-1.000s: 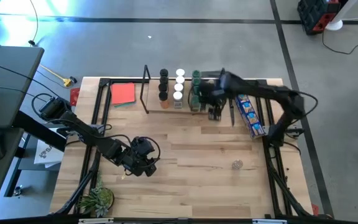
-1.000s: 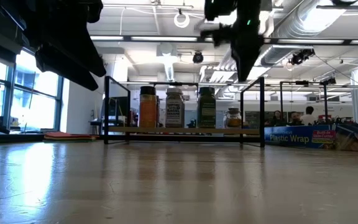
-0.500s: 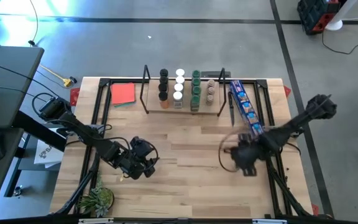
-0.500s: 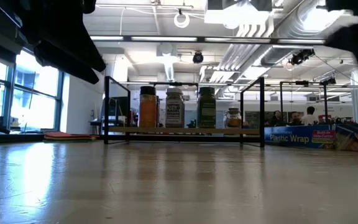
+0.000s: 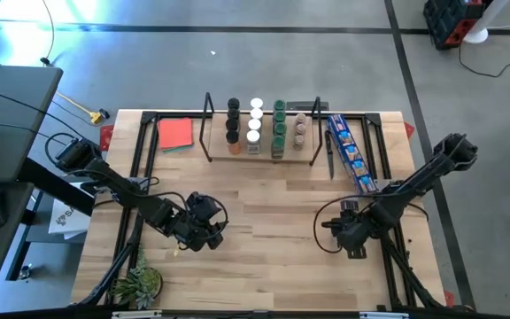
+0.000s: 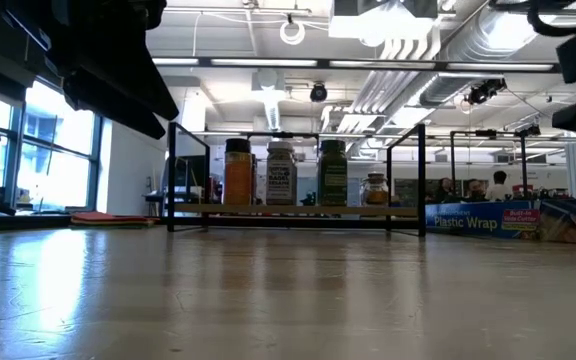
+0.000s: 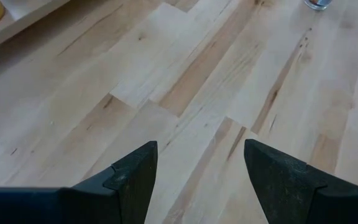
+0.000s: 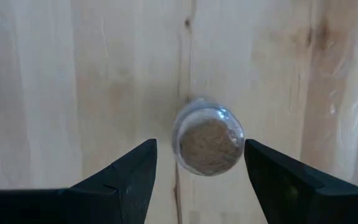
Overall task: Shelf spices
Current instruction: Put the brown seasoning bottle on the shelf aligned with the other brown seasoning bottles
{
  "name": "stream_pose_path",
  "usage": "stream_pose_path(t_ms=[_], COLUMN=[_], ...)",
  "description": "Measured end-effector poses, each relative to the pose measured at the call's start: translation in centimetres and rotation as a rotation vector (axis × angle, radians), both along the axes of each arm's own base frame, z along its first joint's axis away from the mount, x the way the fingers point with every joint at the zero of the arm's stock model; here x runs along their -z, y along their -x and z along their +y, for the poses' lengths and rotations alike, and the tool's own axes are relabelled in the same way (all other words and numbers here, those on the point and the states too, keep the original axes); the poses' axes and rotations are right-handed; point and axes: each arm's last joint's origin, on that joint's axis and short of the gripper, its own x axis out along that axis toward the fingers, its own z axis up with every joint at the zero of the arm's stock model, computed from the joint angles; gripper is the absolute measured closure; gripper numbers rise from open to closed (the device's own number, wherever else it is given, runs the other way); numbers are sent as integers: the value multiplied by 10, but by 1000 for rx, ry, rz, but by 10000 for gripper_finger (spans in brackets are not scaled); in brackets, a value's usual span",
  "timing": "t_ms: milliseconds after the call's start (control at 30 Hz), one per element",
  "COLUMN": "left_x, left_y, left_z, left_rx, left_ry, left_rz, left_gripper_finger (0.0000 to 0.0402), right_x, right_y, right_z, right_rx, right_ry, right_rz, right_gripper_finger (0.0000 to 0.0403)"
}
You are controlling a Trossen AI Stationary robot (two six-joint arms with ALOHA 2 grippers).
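Note:
Several spice jars (image 5: pixel 255 126) stand in rows on the light-wood shelf (image 5: pixel 259 152) at the table's far side; in the low view they (image 6: pixel 280 172) show upright on its board (image 6: pixel 293 210). One more jar (image 8: pixel 208 138), clear-lidded with brown powder, stands alone on the table near the right side. My right gripper (image 8: pixel 199 144) hangs open above it, pointing down, one finger on either side and apart from it. In the high view this gripper (image 5: pixel 348 235) hides that jar. My left gripper (image 5: pixel 204 232) waits open over bare wood at the near left (image 7: pixel 200 144).
A flat red square (image 5: pixel 175 133) lies left of the shelf and a long blue packet (image 5: pixel 351 158) right of it. A small plant (image 5: pixel 138 285) sits at the near left corner. Black frame rails (image 5: pixel 140 168) run along both table sides. Bare wood lies between the arms.
My right gripper has swung from the shelf's right end toward the table's near right, dropped lower and tipped to point down over the lone jar, staying open. The jars on the shelf have not moved.

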Motion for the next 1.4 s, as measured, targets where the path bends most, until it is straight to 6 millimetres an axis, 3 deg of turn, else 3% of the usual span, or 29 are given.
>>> stream_pose_path(t_ms=[333,500,600,700,833,933,1033,1200,1400], left_x=[-1,-1,-1,-1,-1,-1,-1,-1,-1], left_y=[-1,-1,-1,-1,-1,-1,-1,-1,-1], left_z=[-1,-1,-1,-1,-1,-1,-1,-1,-1], left_rx=[18,18,17,16,16,17,17,19,23], left_ry=[7,7,6,6,6,7,7,6,4], left_rz=[-5,-5,-6,-7,-8,-8,-7,-2,0], left_gripper_finger=[165,165,165,165,165,165,165,165,165], right_x=[16,22,14,-13,-50,-72,-81,-67,-44], right_y=[-9,-12,-24,-48,-82,-102,-117,-132,-145], right_z=[5,7,7,1,-35,-78,-123,-184,-224], right_rx=[6,-2,7,23,71,129,174,218,253], right_ry=[17,24,19,43,119,157,164,177,188], right_rz=[-9,18,-3,-129,-214,-260,-255,-132,-33], right_gripper_finger=[171,230,245,245,245,245,245,245,245])
